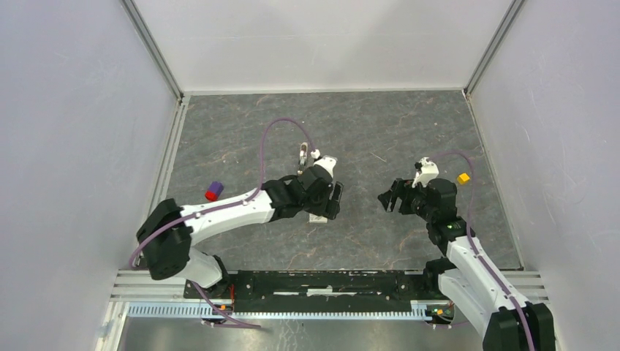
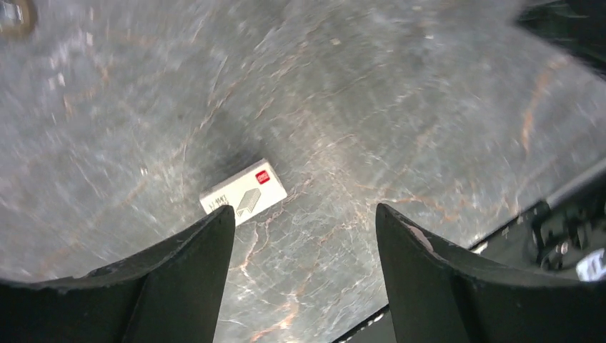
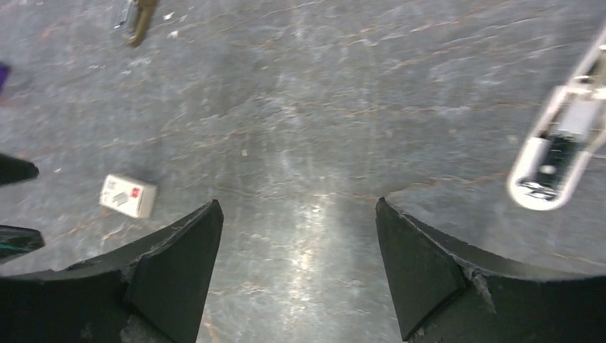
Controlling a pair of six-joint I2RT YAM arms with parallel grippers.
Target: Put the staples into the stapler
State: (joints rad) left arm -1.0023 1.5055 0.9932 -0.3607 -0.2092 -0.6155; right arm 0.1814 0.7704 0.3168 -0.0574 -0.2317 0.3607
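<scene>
Staples box (image 2: 243, 193) lying flat; left pincer (image 2: 304, 211) hovers above, jaws apart.

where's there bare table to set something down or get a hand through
Widest bare stretch: the back of the table, between the metal piece and the rear wall. Also open: the middle gap between the two arms' jaws, and the left side behind the purple piece. Crowded: around the staple box by the left jaws, and near the yellow cube.
</scene>
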